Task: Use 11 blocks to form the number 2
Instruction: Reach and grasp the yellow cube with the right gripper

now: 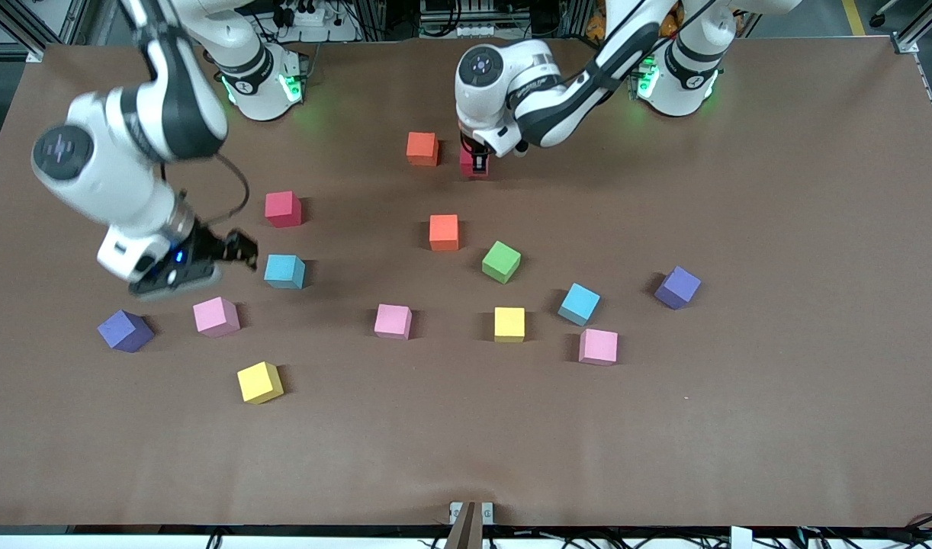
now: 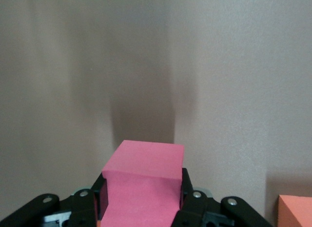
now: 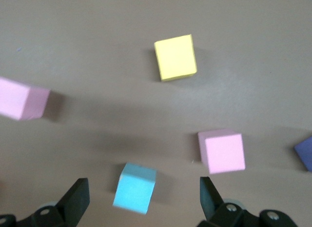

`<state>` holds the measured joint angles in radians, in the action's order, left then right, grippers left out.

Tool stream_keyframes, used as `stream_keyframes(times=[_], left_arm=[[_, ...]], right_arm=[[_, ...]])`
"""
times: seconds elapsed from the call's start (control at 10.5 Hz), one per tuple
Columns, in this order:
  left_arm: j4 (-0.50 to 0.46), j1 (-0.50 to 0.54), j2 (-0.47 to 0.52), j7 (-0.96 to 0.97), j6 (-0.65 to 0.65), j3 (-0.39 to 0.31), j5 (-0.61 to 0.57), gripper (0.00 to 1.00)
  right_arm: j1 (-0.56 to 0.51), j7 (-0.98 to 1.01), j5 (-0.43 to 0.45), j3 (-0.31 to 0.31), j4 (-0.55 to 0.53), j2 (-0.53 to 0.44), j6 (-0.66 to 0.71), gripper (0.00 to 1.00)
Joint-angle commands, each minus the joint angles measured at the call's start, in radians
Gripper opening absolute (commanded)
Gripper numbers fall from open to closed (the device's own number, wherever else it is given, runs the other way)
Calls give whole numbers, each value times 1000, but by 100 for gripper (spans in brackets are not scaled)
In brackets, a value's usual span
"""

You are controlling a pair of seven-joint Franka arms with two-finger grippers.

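The blocks lie scattered singly on the brown table (image 1: 779,427), and no number 2 shows in any view. My left gripper (image 1: 475,160) (image 2: 144,195) is shut on a red block (image 1: 474,169) (image 2: 146,163), low at the table beside an orange block (image 1: 422,149) (image 2: 296,211). My right gripper (image 1: 235,255) (image 3: 143,188) hangs open over a light blue block (image 1: 284,271) (image 3: 135,194), which lies on the table well below its fingers. Nearby lie a pink block (image 1: 216,316) (image 3: 222,151), a yellow block (image 1: 259,382) (image 3: 175,57) and another red block (image 1: 283,209).
Mid-table lie an orange block (image 1: 444,232), a green block (image 1: 501,261), a pink block (image 1: 393,321), a yellow block (image 1: 509,324), a light blue block (image 1: 579,303) and a pink block (image 1: 598,347). Purple cubes (image 1: 124,330) (image 1: 677,287) sit toward either end.
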<state>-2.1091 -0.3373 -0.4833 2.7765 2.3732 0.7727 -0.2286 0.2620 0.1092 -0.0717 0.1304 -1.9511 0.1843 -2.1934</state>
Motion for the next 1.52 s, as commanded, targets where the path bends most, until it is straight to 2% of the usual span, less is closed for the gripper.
stream_keyframes(times=[0.0, 0.29, 0.57, 1.43], left_arm=[[18, -14, -1, 184, -5, 7, -64, 0], [14, -12, 0, 181, -6, 7, -84, 0], [20, 7, 5, 172, -6, 5, -103, 0], [26, 35, 8, 166, -5, -4, -120, 0]], right_arm=[[-41, -11, -23, -17, 209, 180, 35, 100], [-67, -3, -22, -15, 384, 346, 35, 100], [-78, -2, -17, -17, 498, 467, 30, 100], [-83, 56, -19, -23, 560, 578, -3, 100]])
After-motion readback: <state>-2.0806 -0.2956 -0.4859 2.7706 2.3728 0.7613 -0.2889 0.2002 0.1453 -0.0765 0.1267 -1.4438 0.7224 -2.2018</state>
